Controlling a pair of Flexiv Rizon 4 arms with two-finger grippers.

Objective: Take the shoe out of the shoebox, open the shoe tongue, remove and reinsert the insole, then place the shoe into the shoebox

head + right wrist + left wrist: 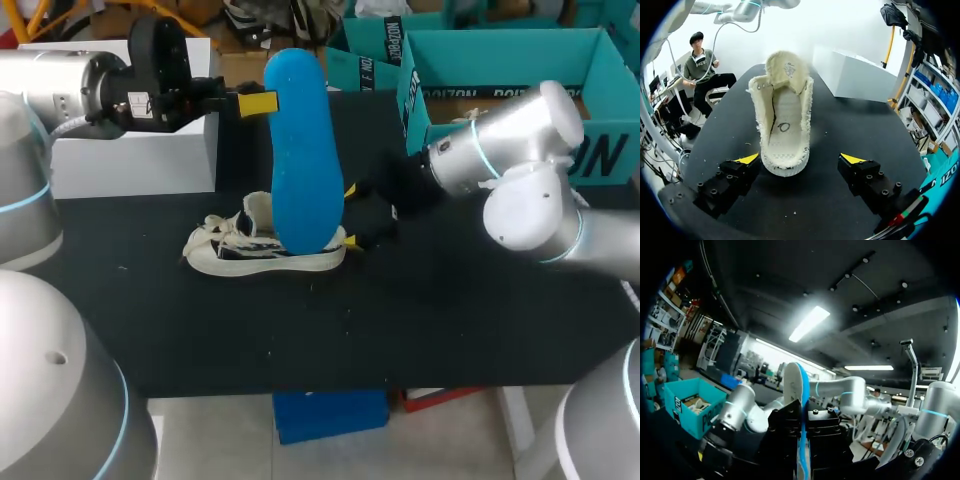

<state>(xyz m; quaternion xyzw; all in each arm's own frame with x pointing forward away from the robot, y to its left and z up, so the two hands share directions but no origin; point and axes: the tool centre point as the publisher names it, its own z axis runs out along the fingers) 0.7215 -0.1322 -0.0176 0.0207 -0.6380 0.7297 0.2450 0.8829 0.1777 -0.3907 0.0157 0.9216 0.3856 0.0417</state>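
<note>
Aloft, left tool (258, 103) pinches insole (304, 150) above shoe (262, 255).

Dark block lettering (partly hidden) stands on the teal boxes (610, 150).

A blue insole (300, 150) stands nearly upright, pinched near its upper end by the left end effector (262, 103), its lower end in the air well above the shoe (262, 250). The shoe is a cream canvas sneaker with frayed edges and loose laces, resting on its sole on the black surface (400, 320), tongue pulled forward and its inside laid bare. A white shoebox (135, 155) sits at the surface's far left corner, well apart from the shoe.
</note>
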